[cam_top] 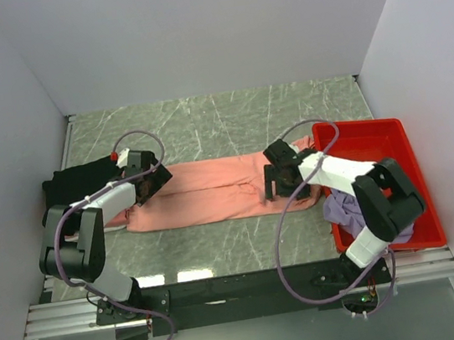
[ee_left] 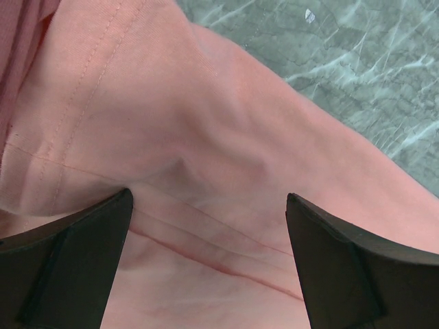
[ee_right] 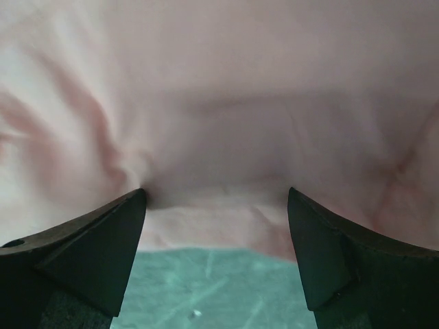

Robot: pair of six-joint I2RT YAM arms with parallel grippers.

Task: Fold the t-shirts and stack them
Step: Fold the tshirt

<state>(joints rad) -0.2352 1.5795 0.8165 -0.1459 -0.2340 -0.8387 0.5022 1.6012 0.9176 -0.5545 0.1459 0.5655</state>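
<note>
A salmon-pink t-shirt (cam_top: 213,190) lies as a long folded strip across the middle of the table. My left gripper (cam_top: 142,190) is down over its left end, jaws open, with seamed pink cloth (ee_left: 206,137) spanning the gap between the fingers (ee_left: 82,260). Over the shirt's right end, my right gripper (cam_top: 282,186) is open too. Its fingertips (ee_right: 130,212) press at the cloth's near edge (ee_right: 219,226), with bare table below it. A black t-shirt (cam_top: 68,185) lies folded on a stack at the far left. A lavender-purple t-shirt (cam_top: 347,208) hangs over the tray's left wall.
A red plastic tray (cam_top: 391,134) stands at the right edge of the green marble table (cam_top: 221,124). White walls close in the left, back and right sides. Purple cables (cam_top: 283,238) loop from both arms above the table.
</note>
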